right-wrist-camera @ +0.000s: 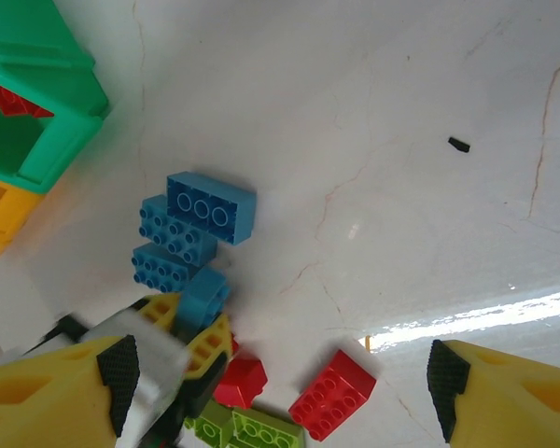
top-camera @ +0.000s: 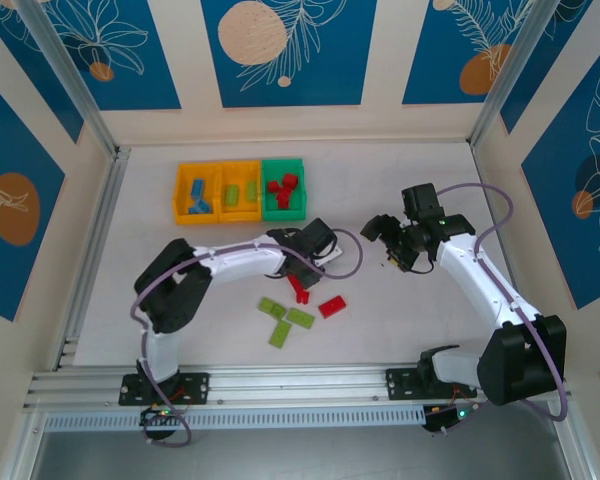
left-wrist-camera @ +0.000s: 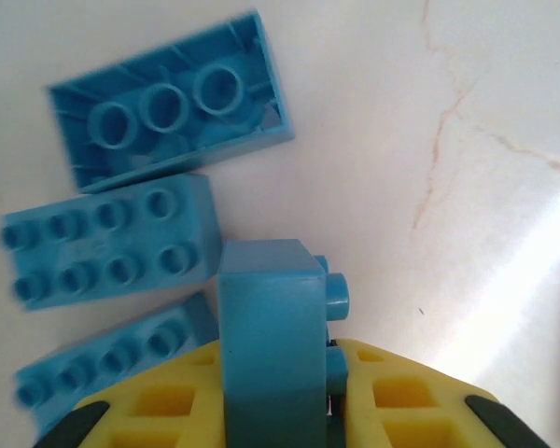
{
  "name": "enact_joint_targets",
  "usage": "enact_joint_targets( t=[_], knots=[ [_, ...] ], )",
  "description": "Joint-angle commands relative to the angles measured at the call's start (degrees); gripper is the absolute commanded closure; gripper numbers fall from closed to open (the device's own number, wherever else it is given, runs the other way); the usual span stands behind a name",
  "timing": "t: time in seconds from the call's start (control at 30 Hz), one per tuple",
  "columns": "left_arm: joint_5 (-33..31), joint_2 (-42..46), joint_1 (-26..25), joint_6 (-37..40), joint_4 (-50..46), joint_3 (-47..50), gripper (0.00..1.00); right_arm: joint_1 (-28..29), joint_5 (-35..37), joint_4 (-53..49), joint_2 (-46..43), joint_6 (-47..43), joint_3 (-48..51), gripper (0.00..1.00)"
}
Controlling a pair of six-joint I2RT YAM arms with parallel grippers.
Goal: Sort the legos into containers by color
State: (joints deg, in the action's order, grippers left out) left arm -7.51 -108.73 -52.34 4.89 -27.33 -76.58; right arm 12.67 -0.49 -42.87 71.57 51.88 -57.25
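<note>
Blue brick [left-wrist-camera: 266, 327] pinched in our left fingers [left-wrist-camera: 401, 401], forearm [top-camera: 245, 260] stretched rightward; our right fingers [right-wrist-camera: 513, 392] hang wide apart.

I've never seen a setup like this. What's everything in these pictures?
table: one, white.
orange-yellow bins: two, far side; left holds blue bricks, middle holds green bricks.
green bin: one, right end of the row, holds red bricks.
loose blue bricks: three, clustered together.
held blue brick: one, in the left gripper.
loose red bricks: at least three, mid-table.
loose green bricks: about three, beside the reds.
left gripper: one, yellow-fingered, shut on the brick.
right gripper: one, yellow-fingered, open, empty.
</note>
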Motion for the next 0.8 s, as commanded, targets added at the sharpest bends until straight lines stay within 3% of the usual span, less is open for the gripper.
enact_joint_targets(
  t=[0.0,0.1,0.2,0.33,0.43,0.57,0.67,0.77],
  knots=[
    [1.6,8.7,2.8,-4.2,3.2,0.2,0.86,1.0,-1.9,0.2,-0.4,0.3,-2.1,0.17],
    [4.5,13.8,8.0,-8.8,5.2,0.7,0.86,1.6,-1.9,0.9,-0.2,0.6,-2.4,0.17],
    [4.5,15.4,16.5,-14.4,4.2,-1.2,0.86,2.0,-2.3,1.3,0.3,0.5,-3.0,0.17],
    [-0.9,10.4,31.4,-22.6,-2.5,-7.8,0.88,2.7,-2.2,1.6,1.1,0.4,-3.4,0.17],
    [-2.8,5.5,39.6,-25.5,-3.4,-11.5,0.87,3.4,-2.2,2.1,1.4,0.7,-3.0,0.17],
    [-5.1,-3.3,45.4,-26.1,-7.0,-19.5,0.82,4.1,-2.1,2.4,1.3,1.1,-2.6,0.17],
    [-5.5,-10.3,47.1,-24.3,-11.2,-27.5,0.78,4.4,-1.8,2.3,1.3,0.7,-2.8,0.17],
    [-2.7,-11.9,47.6,-22.3,-10.3,-29.9,0.72,4.9,-1.0,1.8,1.5,0.0,-2.9,0.17]
  ],
)
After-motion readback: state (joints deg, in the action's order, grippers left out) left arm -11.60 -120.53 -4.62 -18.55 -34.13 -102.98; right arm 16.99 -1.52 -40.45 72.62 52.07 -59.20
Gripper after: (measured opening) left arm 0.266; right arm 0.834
